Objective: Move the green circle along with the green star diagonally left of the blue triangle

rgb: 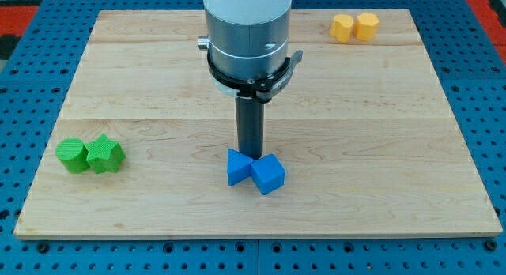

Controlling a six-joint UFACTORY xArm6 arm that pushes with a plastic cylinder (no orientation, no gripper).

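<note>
The green circle [72, 155] and the green star [105, 155] sit touching side by side near the board's left edge, low in the view. The blue triangle [238, 167] lies at the view's bottom centre, touching a blue cube [269, 174] on its right. My tip [251, 155] stands just above the two blue blocks, at the notch where they meet, seemingly touching them. It is far to the right of the green blocks.
Two yellow blocks [354, 27] sit together at the view's top right. The wooden board [395, 148] lies on a blue perforated table. The arm's grey body [247, 38] hangs over the board's top centre.
</note>
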